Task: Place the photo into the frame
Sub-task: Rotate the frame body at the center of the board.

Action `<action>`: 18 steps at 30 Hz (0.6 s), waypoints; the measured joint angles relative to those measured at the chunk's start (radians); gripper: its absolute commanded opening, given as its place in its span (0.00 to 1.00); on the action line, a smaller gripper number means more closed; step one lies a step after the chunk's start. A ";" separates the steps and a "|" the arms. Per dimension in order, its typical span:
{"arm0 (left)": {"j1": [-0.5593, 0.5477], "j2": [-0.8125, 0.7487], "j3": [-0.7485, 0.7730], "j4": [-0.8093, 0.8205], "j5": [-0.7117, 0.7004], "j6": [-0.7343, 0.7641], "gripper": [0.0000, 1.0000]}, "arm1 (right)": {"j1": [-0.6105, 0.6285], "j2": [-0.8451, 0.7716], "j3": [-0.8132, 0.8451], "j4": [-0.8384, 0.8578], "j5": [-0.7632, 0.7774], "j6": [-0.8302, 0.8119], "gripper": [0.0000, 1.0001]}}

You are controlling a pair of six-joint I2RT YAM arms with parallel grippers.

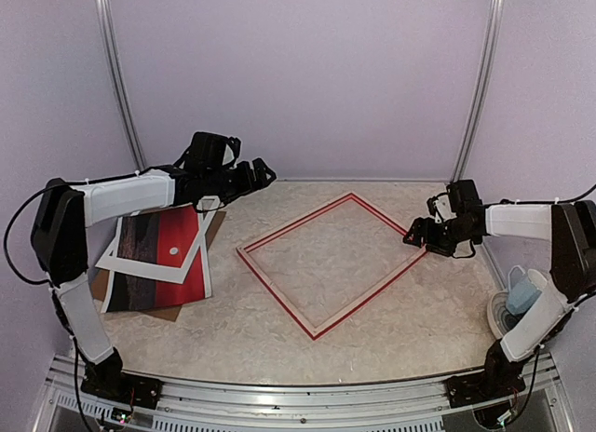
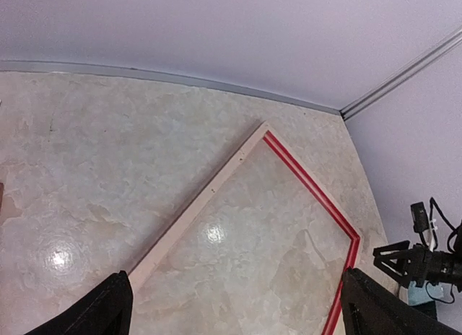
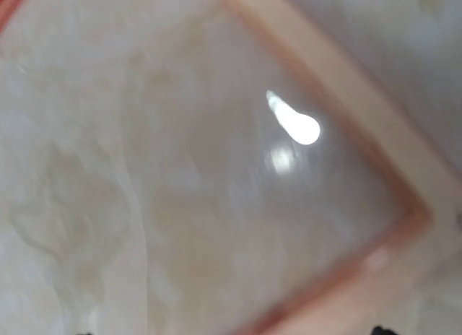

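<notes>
Blur smears the right wrist view: only a pale wood corner with a reddish edge shows over glossy stone, and two dark specks at the bottom edge, far apart, are all that shows of the fingers. The left wrist view cuts off the near half of the frame (image 1: pixel 277 293) and shows just two black fingertips in its lower corners. At the table's right edge a white and pale blue object (image 1: pixel 518 300) sits partly behind the right arm and is hard to identify.

The frame lies flat mid-table, turned like a diamond with one corner toward the back wall and one toward the arms. It is longer one way, its long axis running from near left to far right. It is a thin rectangle of pale wood lined with red, open in the middle.

The photo (image 1: pixel 158 292) lies flat at the left, well apart from the frame, its long axis running near to far. Dark sea faces left, red sky right. A white mat border (image 1: pixel 200 248) lies askew across it, over a brown backing board (image 1: pixel 166 312).

The table (image 1: pixel 372 353) is marbled beige and shiny.

The left gripper (image 1: pixel 259 174) hangs to the right of the photo's far end, fingers spread wide and empty. The right gripper (image 1: pixel 416 235) sits just beside the frame's right corner, fingers apart, gripping nothing.
</notes>
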 measured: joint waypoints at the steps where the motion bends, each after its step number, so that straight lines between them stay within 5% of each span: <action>1: 0.016 0.031 0.012 0.000 0.005 0.003 0.99 | 0.000 -0.016 -0.026 -0.001 0.000 0.002 0.82; 10: 0.063 0.304 0.095 -0.009 0.072 0.007 0.99 | 0.006 -0.092 -0.157 0.041 -0.017 0.022 0.82; 18: 0.056 0.361 0.097 -0.011 0.096 0.011 0.99 | 0.035 -0.084 -0.188 0.078 -0.048 0.046 0.83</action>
